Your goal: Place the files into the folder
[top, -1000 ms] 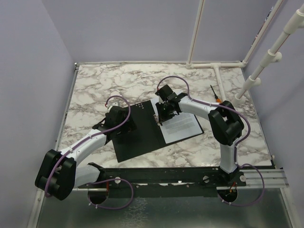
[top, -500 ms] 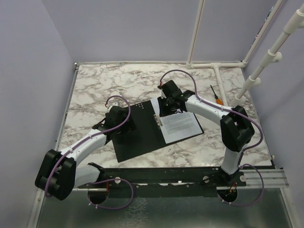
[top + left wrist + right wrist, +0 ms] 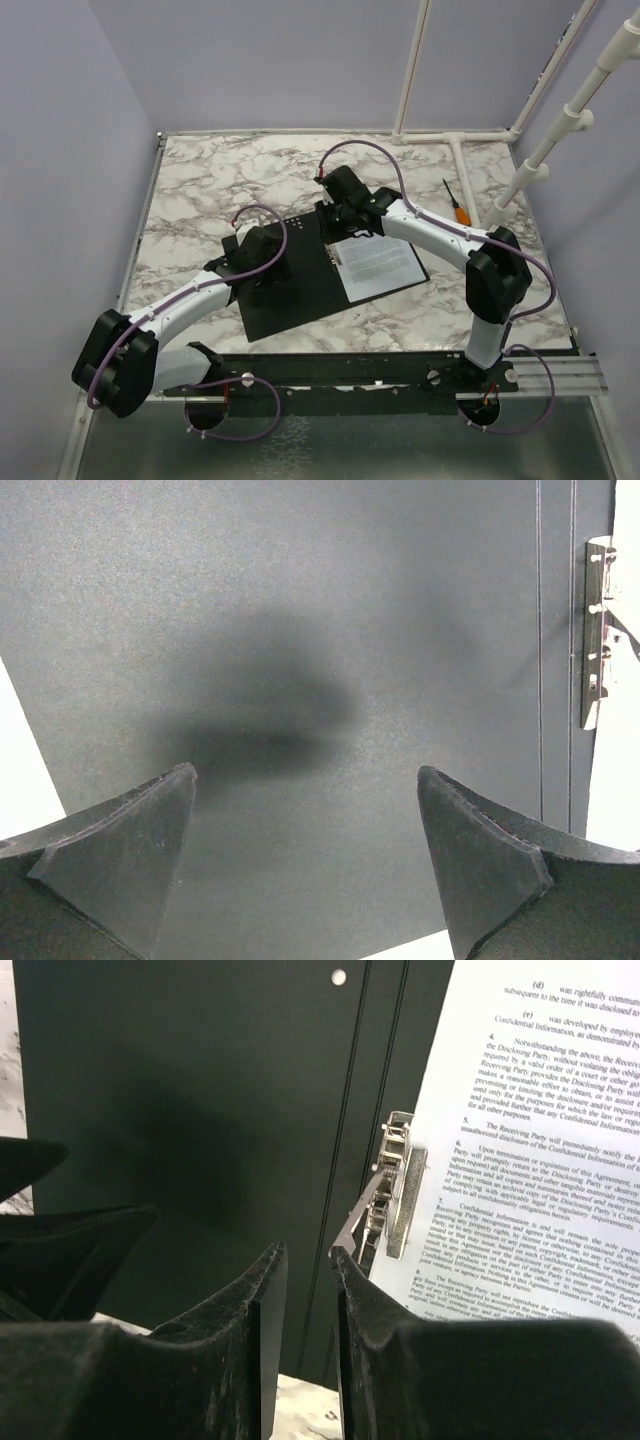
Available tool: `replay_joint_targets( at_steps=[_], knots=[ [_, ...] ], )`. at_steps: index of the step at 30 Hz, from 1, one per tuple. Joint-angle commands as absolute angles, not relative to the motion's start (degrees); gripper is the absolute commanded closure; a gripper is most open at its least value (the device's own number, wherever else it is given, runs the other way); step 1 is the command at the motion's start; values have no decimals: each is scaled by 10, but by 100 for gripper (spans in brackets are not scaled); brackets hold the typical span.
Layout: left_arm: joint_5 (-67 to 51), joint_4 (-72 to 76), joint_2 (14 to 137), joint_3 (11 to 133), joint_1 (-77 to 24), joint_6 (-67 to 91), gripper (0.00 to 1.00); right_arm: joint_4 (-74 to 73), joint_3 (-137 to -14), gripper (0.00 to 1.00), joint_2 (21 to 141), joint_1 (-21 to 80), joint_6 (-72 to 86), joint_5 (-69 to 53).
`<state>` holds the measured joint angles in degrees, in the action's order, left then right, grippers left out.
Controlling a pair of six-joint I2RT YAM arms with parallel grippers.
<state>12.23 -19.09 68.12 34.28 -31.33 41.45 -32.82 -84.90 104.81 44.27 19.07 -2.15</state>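
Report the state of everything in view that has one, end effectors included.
Flat rectangular black-lined folder: open, lying flat, inner faces up.
White printed paper sheets: flat on the folder's right face, at the clip.
Metal clip: lever angled up; clamping unclear.
Left end effector: open, empty, over the left face.
Right end effector: narrowly open, empty, at the clip lever.
Orange-handled screwdriver: lying flat, away from both arms.
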Motion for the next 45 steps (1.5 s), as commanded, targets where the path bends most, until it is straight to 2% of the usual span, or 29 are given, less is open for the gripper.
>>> replay_joint_targets(
  at_steps=[1,6,18,33,45],
  knots=[
    [195,-243,678,363,-341,428,7,-356,-875,71,1079,454,194,-3],
    [205,-265,688,372,-365,426,1,-367,-891,71,1099,461,192,21],
    [202,-289,700,366,-390,428,1,-385,-896,73,1119,478,185,41],
    [207,-279,748,358,-405,432,1,-408,-903,85,1130,492,175,74],
    [200,-269,771,351,-405,440,1,-418,-859,99,1133,504,166,98]
  ],
)
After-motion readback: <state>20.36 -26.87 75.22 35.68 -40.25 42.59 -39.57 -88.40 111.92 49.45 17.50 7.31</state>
